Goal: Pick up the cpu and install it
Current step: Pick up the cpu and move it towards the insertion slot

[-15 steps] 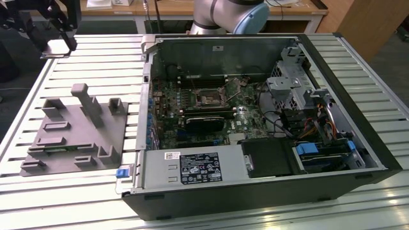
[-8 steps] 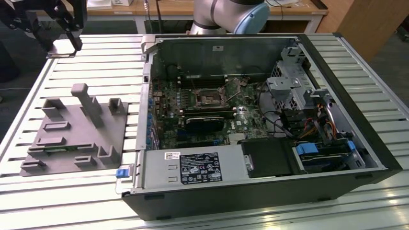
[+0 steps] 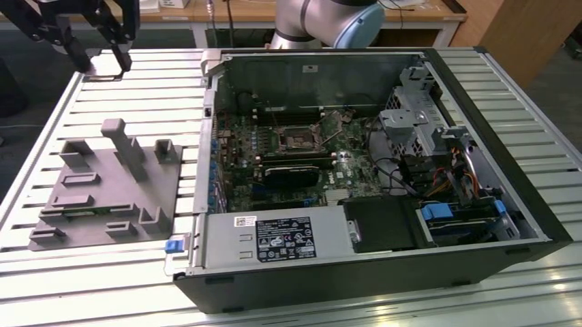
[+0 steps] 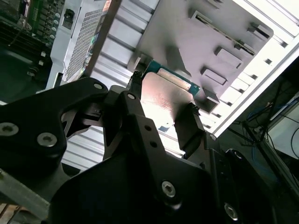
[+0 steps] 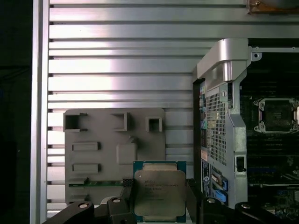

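Closest in, in the first wrist view, the claw [image 5: 160, 198] is clenched on the cpu [image 5: 160, 186]. One dark finger presses each of two opposite edges, and the silver lid faces the camera. The chip's nearest edge is just inside the frame. Beyond it lies the grey plastic tray [image 5: 93, 135] on the slatted worktop [image 5: 117, 70]. Beside the tray stands the open computer case [image 5: 224, 65], with the dark cpu socket [image 5: 275, 114] on its motherboard.

In the second wrist view the chip sits slantwise between the same fingers. Glare washes over its face, and a green rim shows along the far edge.

At the upper left of the exterior view the claw hangs over the far corner of the worktop, well apart from the socket in the middle of the case. The chip is too small to make out there.

I'd judge the pick done and the carry in hand, with the install not begun. The next move calls for lifting the chip over the case wall, squaring it with the socket and keeping it flat. I can't tell whether the socket's metal frame stands open.
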Motion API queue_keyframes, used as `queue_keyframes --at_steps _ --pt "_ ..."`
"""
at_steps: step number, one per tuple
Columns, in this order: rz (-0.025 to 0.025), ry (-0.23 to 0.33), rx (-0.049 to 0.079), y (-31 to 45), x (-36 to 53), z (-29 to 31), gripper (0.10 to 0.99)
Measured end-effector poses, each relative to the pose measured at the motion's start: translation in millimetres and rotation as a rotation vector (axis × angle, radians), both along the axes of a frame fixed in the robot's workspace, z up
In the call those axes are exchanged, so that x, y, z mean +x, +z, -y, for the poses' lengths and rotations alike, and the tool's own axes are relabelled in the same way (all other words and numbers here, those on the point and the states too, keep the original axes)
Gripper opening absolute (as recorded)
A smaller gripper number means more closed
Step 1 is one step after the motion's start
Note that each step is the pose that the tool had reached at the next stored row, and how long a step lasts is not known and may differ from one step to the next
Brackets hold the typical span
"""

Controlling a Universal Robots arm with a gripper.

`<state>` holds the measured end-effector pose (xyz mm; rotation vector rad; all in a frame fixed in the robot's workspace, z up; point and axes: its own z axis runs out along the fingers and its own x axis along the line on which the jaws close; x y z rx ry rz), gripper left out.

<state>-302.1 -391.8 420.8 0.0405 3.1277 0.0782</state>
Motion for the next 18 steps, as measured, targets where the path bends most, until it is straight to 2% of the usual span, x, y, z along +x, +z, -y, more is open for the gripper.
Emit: queue_keyframes --at_steps 18 --pt "-0.0001 0.0 0.0 0.0 25.3 -1.9 0.533"
